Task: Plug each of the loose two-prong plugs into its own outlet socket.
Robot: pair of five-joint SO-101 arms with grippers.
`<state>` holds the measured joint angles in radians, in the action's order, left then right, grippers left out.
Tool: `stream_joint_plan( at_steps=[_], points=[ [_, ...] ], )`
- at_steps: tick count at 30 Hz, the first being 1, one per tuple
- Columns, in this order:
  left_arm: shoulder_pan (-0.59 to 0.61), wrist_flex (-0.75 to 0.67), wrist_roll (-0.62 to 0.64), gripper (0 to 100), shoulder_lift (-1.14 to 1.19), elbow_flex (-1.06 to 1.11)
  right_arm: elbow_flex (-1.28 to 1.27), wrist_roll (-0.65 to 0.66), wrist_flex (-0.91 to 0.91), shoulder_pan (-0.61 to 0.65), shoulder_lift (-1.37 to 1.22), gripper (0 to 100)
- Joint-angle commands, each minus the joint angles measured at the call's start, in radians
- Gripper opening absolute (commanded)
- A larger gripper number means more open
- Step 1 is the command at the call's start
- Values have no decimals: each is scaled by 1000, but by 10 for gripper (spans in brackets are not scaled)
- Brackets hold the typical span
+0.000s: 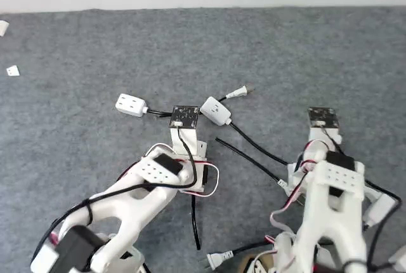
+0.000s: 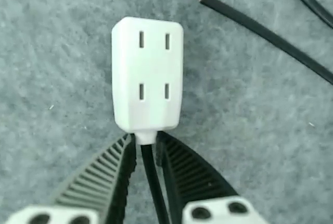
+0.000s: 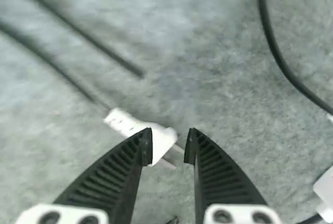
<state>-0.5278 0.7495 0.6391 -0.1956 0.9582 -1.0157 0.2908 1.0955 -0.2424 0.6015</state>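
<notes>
Three loose plugs show, by my count. Nearest lies the first plug (image 1: 216, 260) on the bench (image 1: 76, 44). Next, the right end effector (image 3: 169, 139), fingers slightly spread, straddles the second plug (image 3: 131, 125); it should close squarely on the white body, leaving the prongs free to meet the slots. Beyond, the left end effector (image 2: 144, 140) pinches the cord (image 2: 152, 182) just behind a four-slot outlet socket (image 2: 147, 81), best held flat and steady. Farthest lie two sockets in all, one socket (image 1: 131, 105) and another socket (image 1: 216, 112), the third plug (image 1: 240, 91) beside the latter.
</notes>
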Motion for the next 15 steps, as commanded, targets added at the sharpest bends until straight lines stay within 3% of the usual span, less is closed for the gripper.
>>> stream_joint_plan(
  at_steps=[1, 7, 12, 15],
  points=[
    [9, 20, -12, 85, 25, -64, -15, 2, 59, 50, 260, 100],
    [8, 77, -14, 289, -8, -54, -114, 235, 136, 114, 559, 100],
    [2, 114, -17, 299, -52, -31, -83, 453, 231, 174, 476, 100],
    [-5, 109, -52, 298, -120, 18, -68, 680, 329, 265, 404, 100]
  ],
)
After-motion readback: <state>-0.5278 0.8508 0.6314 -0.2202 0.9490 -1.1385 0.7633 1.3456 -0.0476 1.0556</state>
